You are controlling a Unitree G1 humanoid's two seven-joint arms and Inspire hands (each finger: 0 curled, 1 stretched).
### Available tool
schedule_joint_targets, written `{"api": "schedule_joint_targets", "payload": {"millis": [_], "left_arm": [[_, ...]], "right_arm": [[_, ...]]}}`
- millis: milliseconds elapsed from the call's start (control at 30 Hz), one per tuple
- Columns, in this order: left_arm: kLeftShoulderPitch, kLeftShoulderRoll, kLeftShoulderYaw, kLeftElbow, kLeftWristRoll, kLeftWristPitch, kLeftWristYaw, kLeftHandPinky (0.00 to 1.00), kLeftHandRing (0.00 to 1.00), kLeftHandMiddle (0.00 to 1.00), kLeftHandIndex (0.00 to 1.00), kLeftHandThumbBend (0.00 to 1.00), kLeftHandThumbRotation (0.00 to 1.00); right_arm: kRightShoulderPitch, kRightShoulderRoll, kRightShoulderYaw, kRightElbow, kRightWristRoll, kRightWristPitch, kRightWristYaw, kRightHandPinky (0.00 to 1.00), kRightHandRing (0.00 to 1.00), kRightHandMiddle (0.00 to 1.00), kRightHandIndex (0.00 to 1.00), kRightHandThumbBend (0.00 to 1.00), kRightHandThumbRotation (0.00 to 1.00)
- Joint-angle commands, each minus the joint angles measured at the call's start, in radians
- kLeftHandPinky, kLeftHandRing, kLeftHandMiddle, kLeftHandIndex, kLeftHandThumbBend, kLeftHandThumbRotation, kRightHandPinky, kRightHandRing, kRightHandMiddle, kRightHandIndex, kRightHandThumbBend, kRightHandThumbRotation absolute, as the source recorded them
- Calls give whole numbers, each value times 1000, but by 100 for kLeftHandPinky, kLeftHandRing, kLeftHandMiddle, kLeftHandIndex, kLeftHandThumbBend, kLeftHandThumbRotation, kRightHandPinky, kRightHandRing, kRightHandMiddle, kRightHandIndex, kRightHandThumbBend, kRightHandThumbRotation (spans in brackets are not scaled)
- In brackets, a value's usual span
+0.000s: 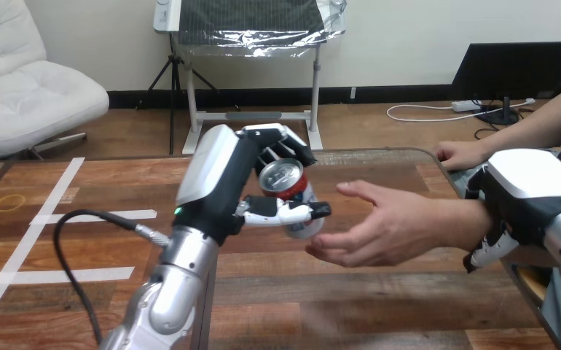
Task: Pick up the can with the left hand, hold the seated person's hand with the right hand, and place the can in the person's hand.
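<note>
The can [290,191] is held up above the wooden table [321,306] by the left hand [259,186]. Its fingers [286,142] are curled over the far side of the can and its thumb [292,213] is laid across the near side, so the can is gripped all round. The can is tipped a little, and its silver top is turned up toward the camera. Just to the right of it, the person's hand [379,230] is held out open, with the palm turned toward the can. It cannot be told if the can is touching it or is only just beside it. The person's wrist [474,219] is covered by the right hand [525,191], and one finger [490,251] is seen curled under the wrist, so the wrist seems to be held. The person's other hand [458,153] is rested at the far right edge of the table.
</note>
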Motion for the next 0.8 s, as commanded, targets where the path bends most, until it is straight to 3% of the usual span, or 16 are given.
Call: {"api": "schedule_joint_targets", "payload": {"millis": [0, 433, 767], "left_arm": [[-114, -31, -10, 6, 0, -5, 3, 33, 37, 43, 47, 65, 0], [-136, -103, -43, -12, -3, 21, -19, 34, 38, 44, 47, 65, 0], [-152, -151, -74, 1, 28, 19, -3, 35, 39, 45, 47, 66, 0]], "right_arm": [[-58, -10, -39, -96, 6, -8, -11, 12, 20, 31, 47, 79, 0], [-60, 2, -44, -158, -2, 20, 18, 12, 19, 29, 47, 78, 0], [-55, 5, -45, -193, -6, 28, 25, 10, 17, 27, 46, 78, 0]]}}
